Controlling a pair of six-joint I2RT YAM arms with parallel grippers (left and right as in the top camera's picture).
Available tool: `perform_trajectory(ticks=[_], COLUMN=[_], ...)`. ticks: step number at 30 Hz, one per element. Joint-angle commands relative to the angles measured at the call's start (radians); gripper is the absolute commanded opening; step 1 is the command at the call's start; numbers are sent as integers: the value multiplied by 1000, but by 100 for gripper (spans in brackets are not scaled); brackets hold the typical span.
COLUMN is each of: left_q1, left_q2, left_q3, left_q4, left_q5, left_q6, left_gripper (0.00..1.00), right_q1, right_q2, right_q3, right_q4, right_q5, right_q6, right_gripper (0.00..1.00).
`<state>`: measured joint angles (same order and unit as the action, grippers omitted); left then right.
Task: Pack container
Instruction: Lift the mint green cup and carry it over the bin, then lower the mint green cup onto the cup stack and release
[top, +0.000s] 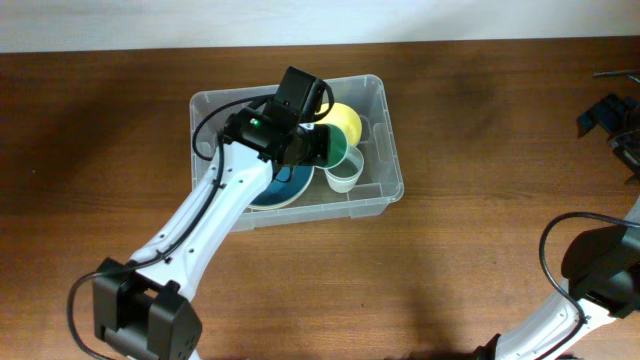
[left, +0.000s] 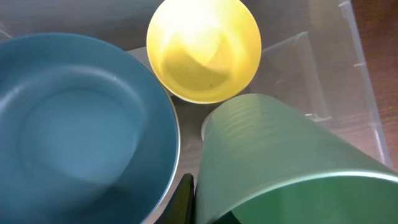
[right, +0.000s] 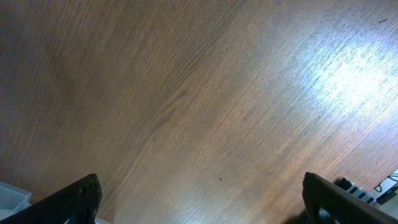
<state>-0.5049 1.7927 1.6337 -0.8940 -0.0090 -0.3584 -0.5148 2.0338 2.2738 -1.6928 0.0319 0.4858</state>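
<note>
Container (top: 385, 100) on wooden table (top: 480, 250) holds blue bowl (left: 74, 137) and yellow bowl (left: 204, 46). Left claw (top: 318, 145), over container, grips tilted green cup (left: 280, 168). Right claw (right: 205, 202): fingers wide apart, holding nothing.

Bright, soft light — a glare patch on the table (right: 348, 74).

I count one container (top: 392, 150), two bowls, a blue bowl (left: 74, 137) and a yellow bowl (left: 205, 50), and two cups, a green cup (left: 273, 162) and a pale cup (top: 343, 180).
</note>
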Motion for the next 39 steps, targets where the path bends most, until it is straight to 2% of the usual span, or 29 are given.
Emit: perform_trajectory(ticks=[1,14,19,31,32,33,34,36,37,39], left_q1=[-3,-7,-31,-39,-39,-39,-39,-39,-39,-38], left_q2=[21,68,76,87,89,89,89,89,89,89], left_q3=[1,1,1,1,1,1,1,1,1,1], left_q4=[14,38,64,44,40,40,40,41,41,42], left_q5=[-10,13,19,12,12,12,12,12,12,11], left_q6=[16,17,77,84,84,84,84,84,84,84], left_gripper=[1,1,1,3,18,25,41,86,99,100], right_q1=[-3,-3,-3,-3,-3,-3,-3,-3,-3,-3], right_q2=[0,0,0,0,0,0,0,0,0,0], right_q3=[0,0,0,0,0,0,0,0,0,0], right_q4=[-2,-2,-2,-2,-2,-2,-2,-2,-2,-2], right_q5=[-2,-2,-2,-2,-2,-2,-2,-2,-2,-2], right_q6=[-3,-3,-3,-3,-3,-3,-3,-3,-3,-3], right_gripper=[99,99,99,99,99,99,99,99,99,99])
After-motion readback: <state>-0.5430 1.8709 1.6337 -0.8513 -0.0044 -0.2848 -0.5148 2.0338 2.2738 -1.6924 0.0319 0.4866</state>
